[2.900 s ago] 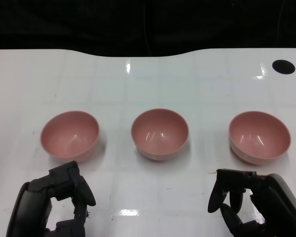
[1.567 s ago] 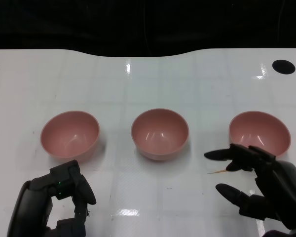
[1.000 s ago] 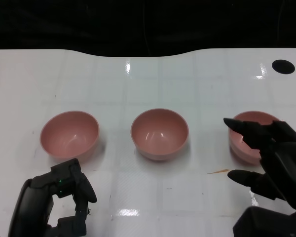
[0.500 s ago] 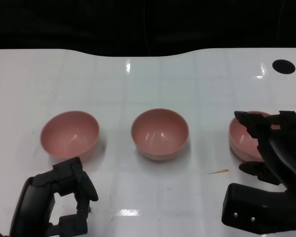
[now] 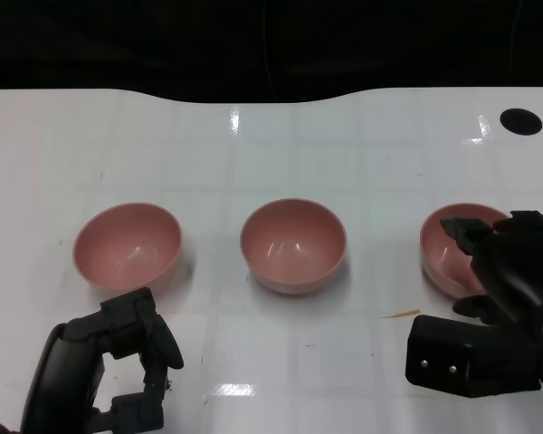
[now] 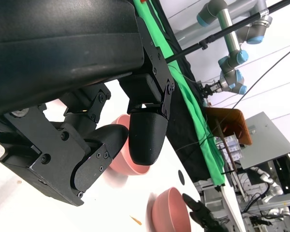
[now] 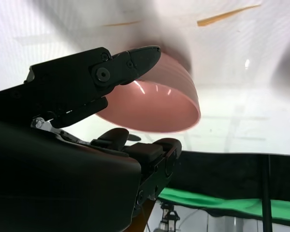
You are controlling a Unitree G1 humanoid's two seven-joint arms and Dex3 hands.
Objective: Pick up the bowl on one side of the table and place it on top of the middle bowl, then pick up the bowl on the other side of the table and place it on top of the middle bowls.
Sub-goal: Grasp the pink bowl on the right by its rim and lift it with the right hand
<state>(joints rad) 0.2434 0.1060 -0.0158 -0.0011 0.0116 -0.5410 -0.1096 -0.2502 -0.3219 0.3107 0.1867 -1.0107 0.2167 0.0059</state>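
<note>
Reaching forward, the right hand (image 5: pixel 496 271) straddled the right bowl's (image 5: pixel 445 256) rim, fingers apart (left hand (image 5: pixel 118 362) curled, empty).

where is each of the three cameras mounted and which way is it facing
Head view: high on the robot, looking down at the table and three pink bowls; both hands show, left hand, right hand.
Left wrist view: behind the left hand, facing across the table.
Right wrist view: behind the right hand, facing the right bowl.
Shared: the right bowl appears in all three.
</note>
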